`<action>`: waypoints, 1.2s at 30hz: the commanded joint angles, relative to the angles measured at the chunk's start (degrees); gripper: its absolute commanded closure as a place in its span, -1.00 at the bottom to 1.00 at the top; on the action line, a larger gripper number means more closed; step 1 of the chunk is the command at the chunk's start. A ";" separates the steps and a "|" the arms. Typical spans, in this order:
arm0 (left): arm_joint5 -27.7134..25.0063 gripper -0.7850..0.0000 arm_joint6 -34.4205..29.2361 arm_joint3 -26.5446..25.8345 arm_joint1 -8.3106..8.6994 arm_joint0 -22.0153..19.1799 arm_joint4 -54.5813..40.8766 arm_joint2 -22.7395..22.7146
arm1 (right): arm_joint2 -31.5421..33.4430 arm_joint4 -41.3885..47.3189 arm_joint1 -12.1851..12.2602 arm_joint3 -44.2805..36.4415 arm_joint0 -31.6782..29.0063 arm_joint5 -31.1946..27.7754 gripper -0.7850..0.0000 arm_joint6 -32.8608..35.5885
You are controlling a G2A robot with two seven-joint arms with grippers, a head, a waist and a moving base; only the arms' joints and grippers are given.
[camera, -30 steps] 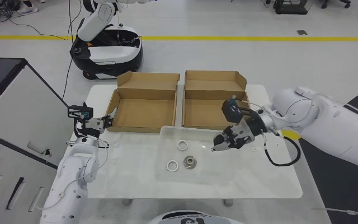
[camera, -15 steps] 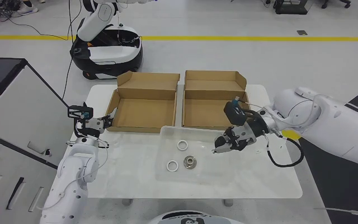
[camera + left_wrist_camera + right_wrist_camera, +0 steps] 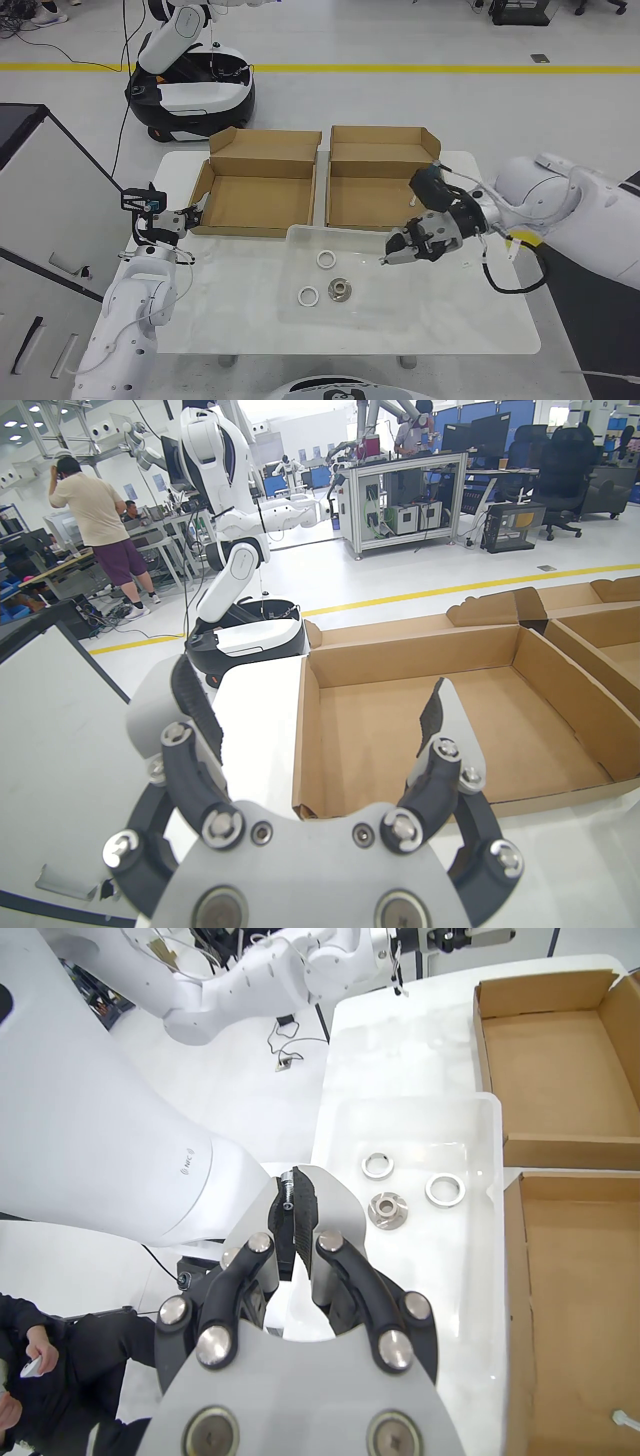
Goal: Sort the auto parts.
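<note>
On the surface, the right pincer was clamped on a bolt over the tray, presumably for boxing; the left pincer hung apart

Right gripper, clamped on a bolt: bare clear tray floor under it. Ahead of it, apart: ring, second ring, flanged hub. Beside it, right cardboard box, open-topped, low walls. Left gripper: left cardboard box wall just ahead.

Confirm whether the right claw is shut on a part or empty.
Shut on a part: the right claw pinches a small threaded bolt at its tip, seen in the right wrist view.
</note>
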 commanded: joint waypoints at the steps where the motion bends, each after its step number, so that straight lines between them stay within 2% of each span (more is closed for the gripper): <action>1: 0.00 -1.00 0.00 0.00 0.00 0.00 0.00 0.00 | -0.14 2.12 0.41 -0.61 -0.15 -0.55 1.00 -0.64; 8: 0.00 -1.00 0.00 0.00 0.00 0.00 0.00 0.00 | -0.23 10.81 1.56 -4.42 0.05 -0.55 1.00 -0.62; 18: 0.00 -1.00 0.00 0.00 0.00 0.00 0.00 0.00 | -0.19 18.61 2.81 -6.52 1.65 -0.55 1.00 -0.61; 36: 0.00 -1.00 0.00 0.00 0.00 0.00 0.00 0.00 | -0.19 18.61 2.81 -6.52 1.65 -0.55 1.00 -0.61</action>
